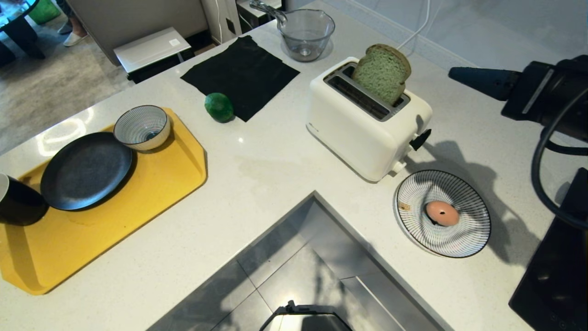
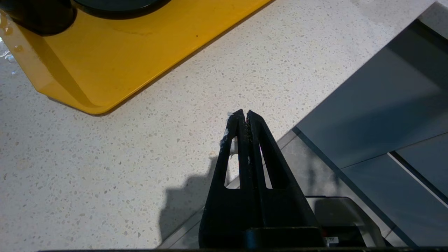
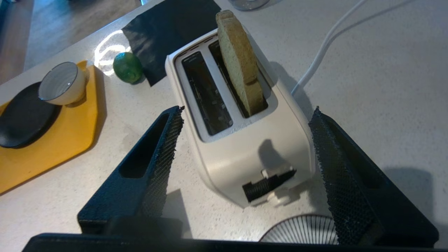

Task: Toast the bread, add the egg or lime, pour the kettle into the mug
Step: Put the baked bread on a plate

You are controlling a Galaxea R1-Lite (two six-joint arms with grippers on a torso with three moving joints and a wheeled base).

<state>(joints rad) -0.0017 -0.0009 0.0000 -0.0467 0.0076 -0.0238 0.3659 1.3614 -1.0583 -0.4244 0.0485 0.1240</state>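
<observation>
The bread point(image 1: 381, 72) – a thick pale green slice with tan crust – stands upright in the far slot of the toaster point(image 1: 363, 133), half out. The lime point(image 1: 219, 107), glossy green, lies on the counter, touching the black cloth's edge. The pinkish-brown egg point(image 1: 442, 213) rests on the striped plate point(image 1: 468, 239) beside the toaster. The black mug point(image 1: 18, 202) stands on the yellow tray point(image 1: 151, 184).

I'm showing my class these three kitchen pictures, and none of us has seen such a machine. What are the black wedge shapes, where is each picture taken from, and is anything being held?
This is a two-armed robot. One picture looks down from its head; the others look from each wrist. The black wedges are its grasping tools. The left tool is shut on nothing, above bare counter near the yellow tray. The right tool is open and empty, facing the toaster, where the bread stands half out of a slot. The lime lies on the counter and the egg on a striped plate.
</observation>
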